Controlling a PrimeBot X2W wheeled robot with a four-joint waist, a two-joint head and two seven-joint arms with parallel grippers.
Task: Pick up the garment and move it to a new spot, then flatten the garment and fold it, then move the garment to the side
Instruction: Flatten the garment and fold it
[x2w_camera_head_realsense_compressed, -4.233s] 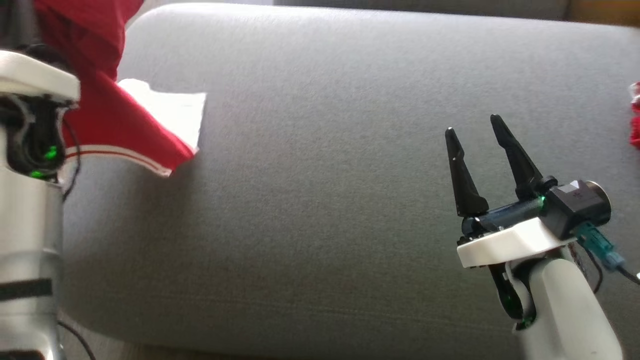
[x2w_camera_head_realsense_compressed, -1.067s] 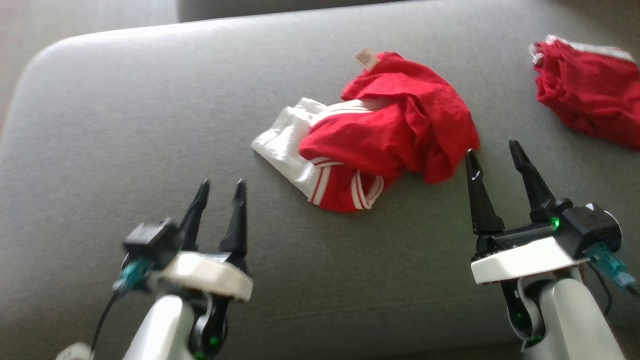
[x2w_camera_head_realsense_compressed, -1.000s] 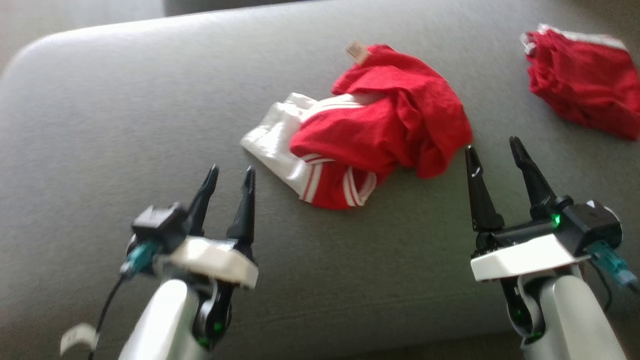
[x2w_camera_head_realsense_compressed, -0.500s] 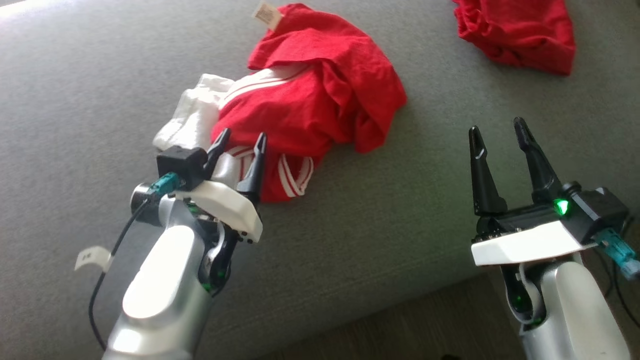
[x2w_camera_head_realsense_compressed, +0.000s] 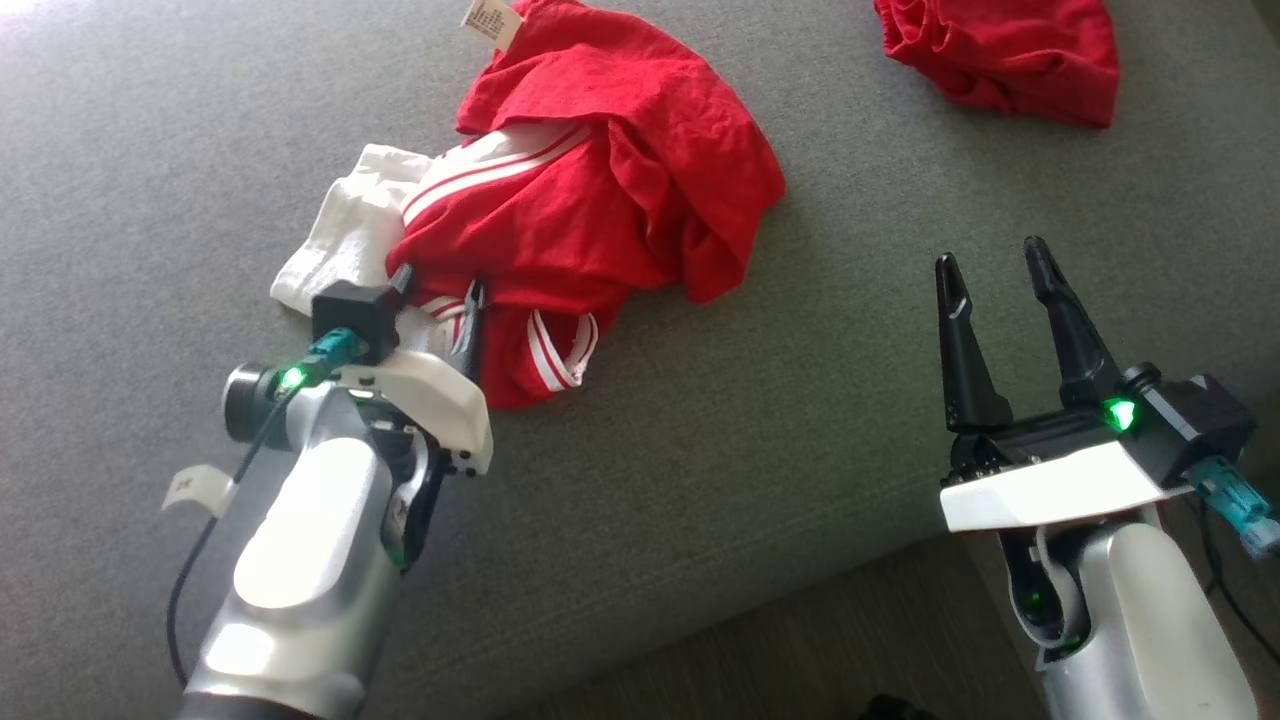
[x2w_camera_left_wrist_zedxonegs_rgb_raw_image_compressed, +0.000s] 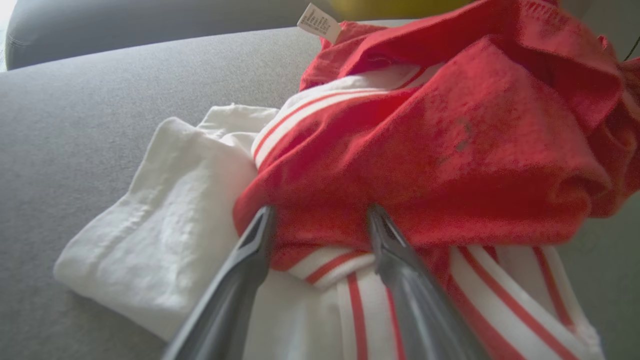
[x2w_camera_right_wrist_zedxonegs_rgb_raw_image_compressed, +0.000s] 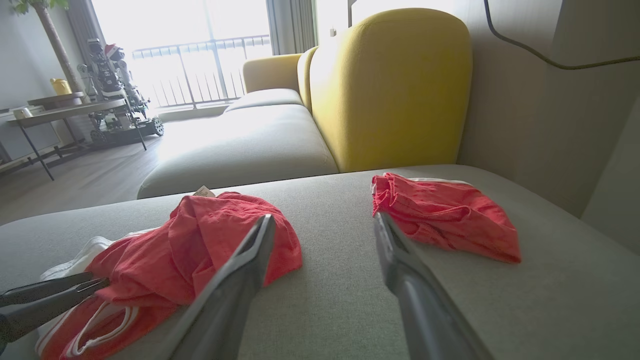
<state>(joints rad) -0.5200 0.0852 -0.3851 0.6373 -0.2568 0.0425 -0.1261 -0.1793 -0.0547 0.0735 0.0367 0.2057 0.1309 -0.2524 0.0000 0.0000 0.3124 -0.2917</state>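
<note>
Left claw (x2w_camera_left_wrist_zedxonegs_rgb_raw_image_compressed: 320, 210) gapes, crumpled red-and-white garment (x2w_camera_head_realsense_compressed: 600, 170) directly ahead with one red fold between its tips: pinch it now, and leave the spread right claw (x2w_camera_head_realsense_compressed: 990, 252) idle alongside.

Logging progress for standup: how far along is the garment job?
Done: relocation, it seems; the garment, carried earlier, lies crumpled on the cushion. In hand: the open left end effector straddles a red fold by the striped hem; right end effector open, apart. Left: grasp, flatten, fold, move aside.
</note>
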